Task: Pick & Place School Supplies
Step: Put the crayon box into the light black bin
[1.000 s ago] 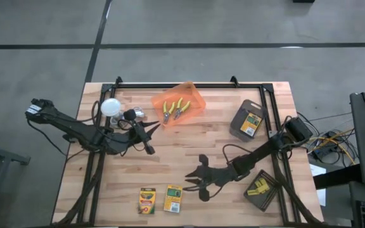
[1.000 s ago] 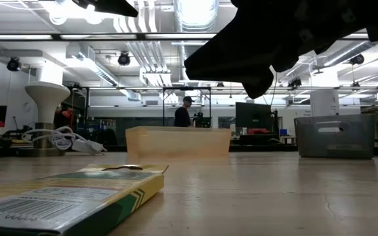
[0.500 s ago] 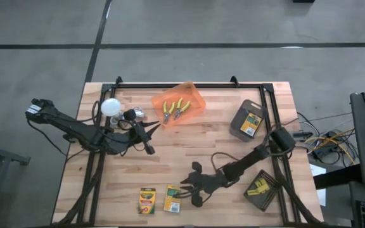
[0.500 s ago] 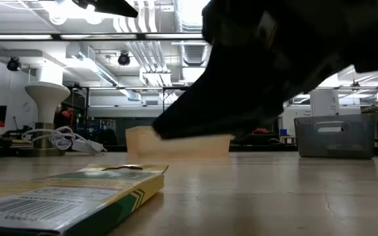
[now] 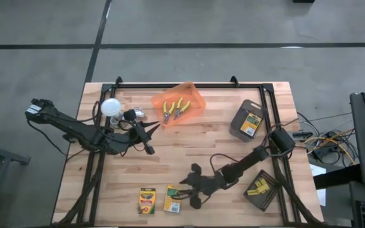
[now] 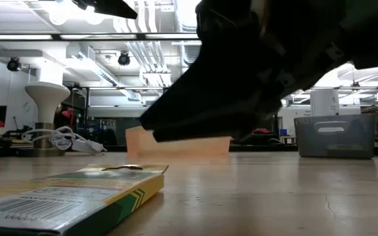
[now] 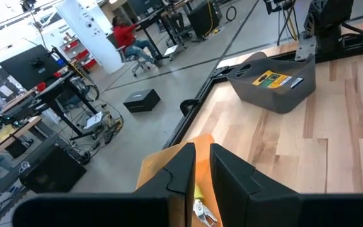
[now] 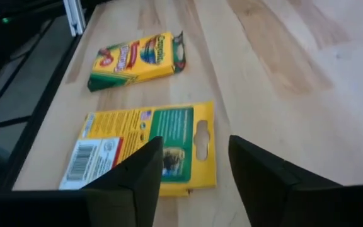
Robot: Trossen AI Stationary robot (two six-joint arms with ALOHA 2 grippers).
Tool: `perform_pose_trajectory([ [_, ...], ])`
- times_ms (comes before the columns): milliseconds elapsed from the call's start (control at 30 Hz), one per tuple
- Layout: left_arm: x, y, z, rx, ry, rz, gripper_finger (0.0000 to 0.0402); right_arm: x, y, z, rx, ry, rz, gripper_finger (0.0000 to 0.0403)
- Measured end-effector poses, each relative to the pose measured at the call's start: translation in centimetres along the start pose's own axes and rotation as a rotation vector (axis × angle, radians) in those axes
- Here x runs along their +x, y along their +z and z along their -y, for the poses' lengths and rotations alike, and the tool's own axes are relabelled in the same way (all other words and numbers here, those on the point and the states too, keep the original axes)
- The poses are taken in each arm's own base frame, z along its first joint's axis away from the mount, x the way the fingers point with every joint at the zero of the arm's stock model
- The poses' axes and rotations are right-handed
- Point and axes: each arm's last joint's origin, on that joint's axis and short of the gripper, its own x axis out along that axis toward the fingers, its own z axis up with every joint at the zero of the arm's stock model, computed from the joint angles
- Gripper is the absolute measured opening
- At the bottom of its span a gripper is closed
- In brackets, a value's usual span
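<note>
Two flat yellow-and-green crayon boxes lie flat near the table's near edge: one (image 5: 147,200), (image 8: 134,55) and one (image 5: 173,198), (image 8: 145,150), (image 6: 77,190). My right gripper (image 5: 185,189), (image 8: 195,144) is open and hovers just above the second box's right end, its fingers apart over the box. A third crayon box (image 5: 253,122) lies in a grey bin. Two yellow-handled pliers (image 5: 175,109) lie in the orange bin (image 5: 195,96). Tiny yellow blocks (image 5: 258,188) sit in a black tray. My left gripper (image 5: 149,132), (image 7: 201,165) is slightly open and waits beside the orange bin.
A white ball with a cable (image 5: 110,106) lies at the far left. The grey bin (image 5: 238,124) stands at the far right, the black tray (image 5: 268,197) at the near right. A black frame (image 5: 189,85) runs along the table's far and side edges. Bare wood lies mid-table.
My right gripper has moved toward the table's near left and down, from mid-table to just over the right-hand crayon box, opening wider. The boxes have not moved.
</note>
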Motion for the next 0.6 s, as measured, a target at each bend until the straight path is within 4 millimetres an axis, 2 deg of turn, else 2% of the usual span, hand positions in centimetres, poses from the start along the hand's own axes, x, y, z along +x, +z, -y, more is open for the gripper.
perform_pose_trajectory([
  [300, 0.00, -0.01, 0.00, 0.001, 0.000, -0.001, 0.0053, -0.20, -0.79, 0.57, 0.153, -0.008, -0.028, 0.0175],
  [600, 0.00, -0.01, 0.00, 0.001, 0.000, -0.001, 0.0053, 0.00, -0.62, 1.01, 0.346, 0.016, -0.055, 0.0167],
])
